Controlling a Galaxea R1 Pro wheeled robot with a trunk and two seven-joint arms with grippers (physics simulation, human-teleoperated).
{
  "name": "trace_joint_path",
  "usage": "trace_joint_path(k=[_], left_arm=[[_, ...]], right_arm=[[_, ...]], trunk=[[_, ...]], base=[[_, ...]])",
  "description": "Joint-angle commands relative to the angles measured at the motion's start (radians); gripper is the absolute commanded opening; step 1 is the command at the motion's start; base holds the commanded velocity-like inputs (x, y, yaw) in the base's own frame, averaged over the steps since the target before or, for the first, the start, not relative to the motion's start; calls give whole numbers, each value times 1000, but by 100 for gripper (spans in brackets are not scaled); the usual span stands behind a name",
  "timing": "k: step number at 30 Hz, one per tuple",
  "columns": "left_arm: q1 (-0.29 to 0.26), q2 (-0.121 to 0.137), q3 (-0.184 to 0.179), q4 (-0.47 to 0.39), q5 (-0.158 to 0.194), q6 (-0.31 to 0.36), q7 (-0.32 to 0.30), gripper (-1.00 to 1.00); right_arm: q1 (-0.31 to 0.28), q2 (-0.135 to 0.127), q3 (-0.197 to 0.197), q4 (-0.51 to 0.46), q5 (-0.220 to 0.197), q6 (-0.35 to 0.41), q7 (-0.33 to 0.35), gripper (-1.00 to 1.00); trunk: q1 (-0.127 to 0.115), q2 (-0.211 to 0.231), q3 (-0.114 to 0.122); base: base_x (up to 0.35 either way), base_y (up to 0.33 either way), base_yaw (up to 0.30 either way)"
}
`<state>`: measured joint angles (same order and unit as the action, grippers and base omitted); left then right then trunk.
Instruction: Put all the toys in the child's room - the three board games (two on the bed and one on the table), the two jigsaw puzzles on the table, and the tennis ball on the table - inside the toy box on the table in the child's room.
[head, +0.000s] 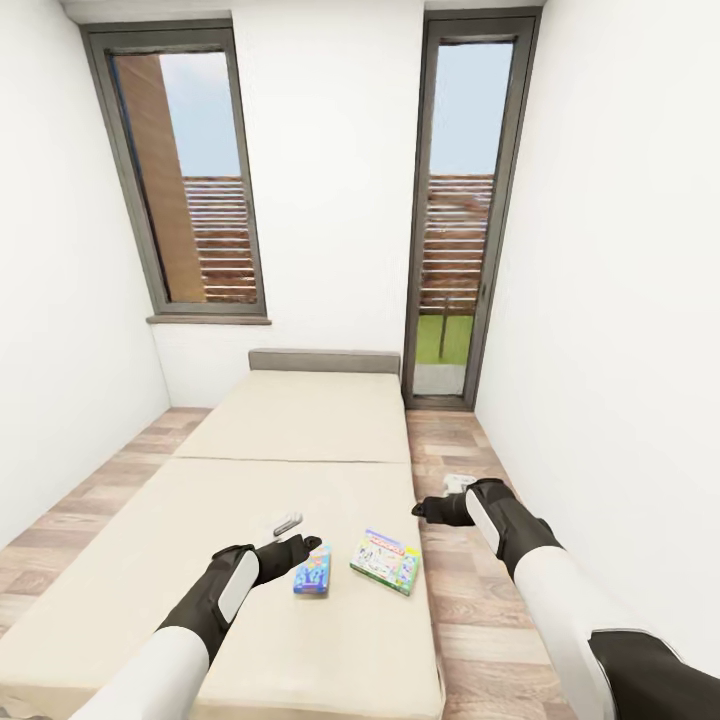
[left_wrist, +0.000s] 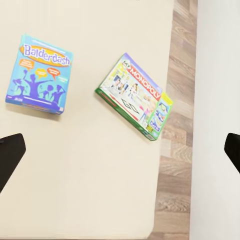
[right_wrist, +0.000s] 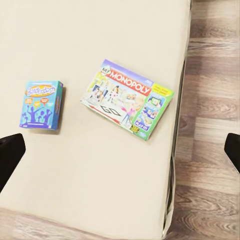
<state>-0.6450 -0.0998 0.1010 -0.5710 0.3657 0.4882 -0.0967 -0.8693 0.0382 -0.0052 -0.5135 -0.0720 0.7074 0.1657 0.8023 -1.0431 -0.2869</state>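
I see two board games lying flat on the bed (head: 300, 440), close to each other. The blue Balderdash box (head: 312, 570) sits near the foot end, just beside my left claw (head: 305, 548), which hovers with fingers spread and empty. The Monopoly box (head: 386, 561) lies angled near the bed's right edge. My right claw (head: 425, 510) hangs over the wood floor (head: 470, 600) beside the bed, fingers apart, holding nothing.
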Motion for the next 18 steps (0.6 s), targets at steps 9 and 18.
trace_joint_path(k=[9,18], left_arm=[[0,-2,7,-1,0,7,-3,100],[-2,-4,6,2,0,8,-1,100]], right_arm=[[-1,3,-2,-10,-8,8,-4,100],[-3,1,-3,-14,-9,14,-5,100]], trunk=[[0,-1,0],[0,-1,1]], base=[[78,-56,-68],[14,-10,-79]])
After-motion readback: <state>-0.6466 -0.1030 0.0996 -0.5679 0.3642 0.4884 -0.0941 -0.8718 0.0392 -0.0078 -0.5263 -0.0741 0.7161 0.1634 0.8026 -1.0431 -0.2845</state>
